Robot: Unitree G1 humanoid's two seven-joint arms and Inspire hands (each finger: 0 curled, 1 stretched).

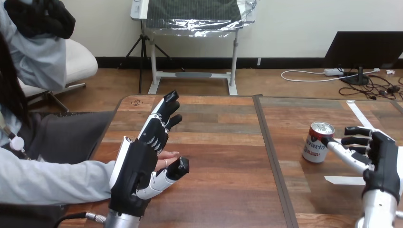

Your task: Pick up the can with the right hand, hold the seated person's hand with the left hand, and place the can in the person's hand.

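Can (318, 142): a small cylindrical drink can with a white body, red markings and a silver top with a pull tab. It is unopened as far as can be seen. It stands upright on the right-hand section of the table (223, 156), near the right edge of the view. The thumb tip of the right hand (380, 161) is at the can's right side; contact cannot be confirmed. The fingers of that hand are partly curled beside the can, not wrapped around it.

Person's hand (167, 156): it reaches in from the left, low over the table's left section. It is mostly hidden behind the left hand (138, 171). Only the fingertips show, just above the thumb of the left hand.
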